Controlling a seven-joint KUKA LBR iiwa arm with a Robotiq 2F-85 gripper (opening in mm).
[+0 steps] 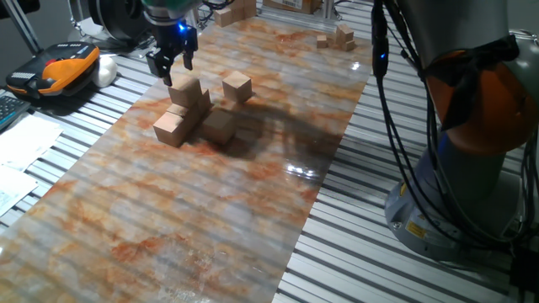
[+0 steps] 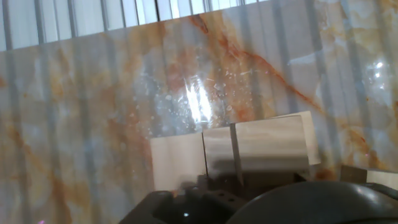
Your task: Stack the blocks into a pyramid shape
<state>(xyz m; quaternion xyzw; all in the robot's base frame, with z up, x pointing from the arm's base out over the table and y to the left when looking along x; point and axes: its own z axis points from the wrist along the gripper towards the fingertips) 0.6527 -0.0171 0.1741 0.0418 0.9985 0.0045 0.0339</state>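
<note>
Claw (image 1: 171, 71) hangs empty, fingers spread, just above the top block (image 1: 187, 90). Blocks (image 1: 195, 112) cluster right beneath it; one loner (image 1: 237, 86) sits off to its side. Risk: a descending finger clips the top block and topples the pile.

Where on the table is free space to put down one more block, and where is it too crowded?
The marble mat is bare in front of the block cluster to its near edge, and between the lone block and the far small wooden pieces. Crowded: around the cluster, under the gripper.
</note>
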